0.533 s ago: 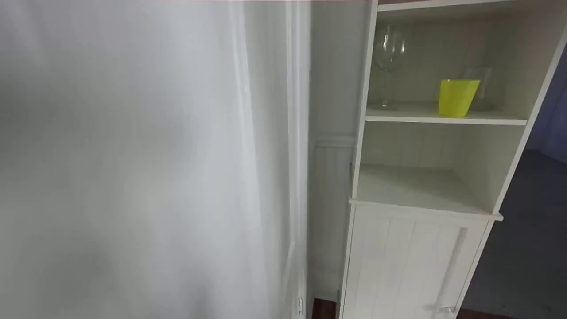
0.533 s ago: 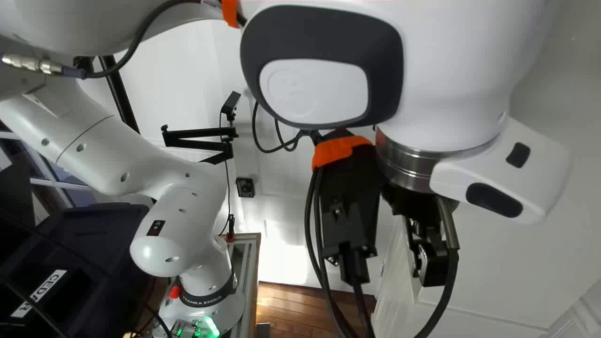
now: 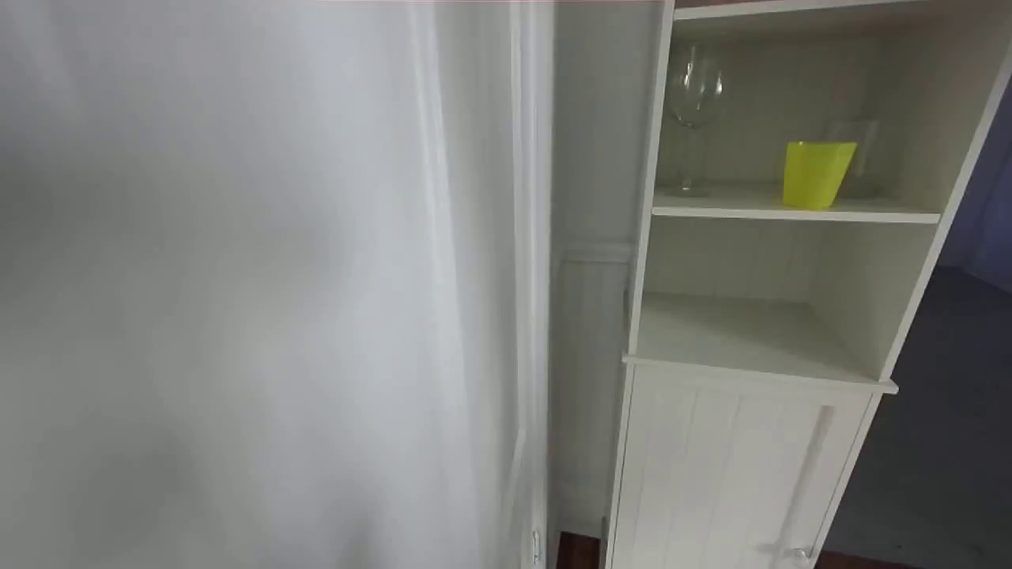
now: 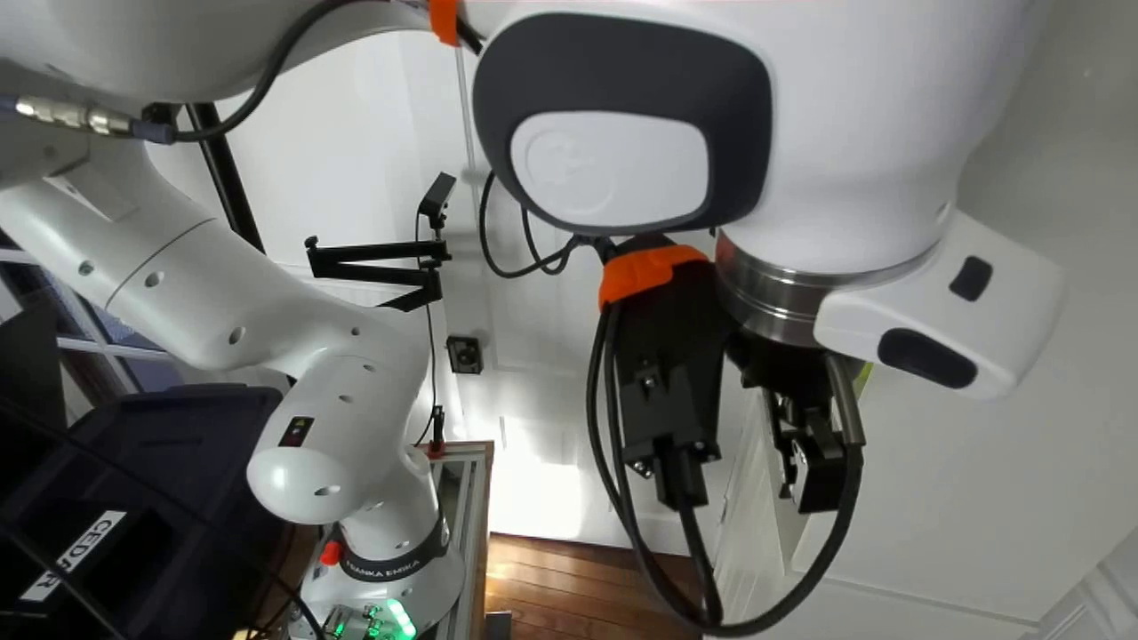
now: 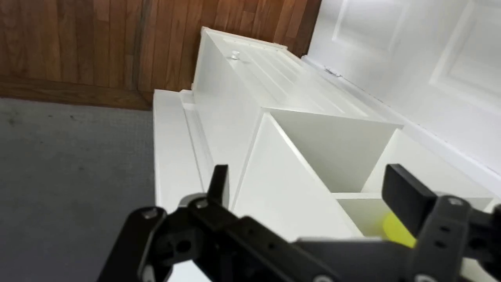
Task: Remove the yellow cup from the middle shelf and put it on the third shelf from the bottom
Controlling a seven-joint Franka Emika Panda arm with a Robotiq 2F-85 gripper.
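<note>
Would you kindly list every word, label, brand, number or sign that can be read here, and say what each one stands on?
"CED", an unclear letter, "R": white label on the black box.
"FRANKA EMIKA", first letter unclear: dark band around the robot's base.
Too small to read: black sticker on the arm.
Too faint: round emblem on the arm's white cap.

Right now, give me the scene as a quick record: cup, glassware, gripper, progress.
yellow cup: standing near the front edge of the middle shelf
wine glass: same shelf, left of the cup in an exterior view
clear glass: behind the cup, partly hidden
gripper: open, nothing between its jaws
progress: cup not yet relocated
</note>
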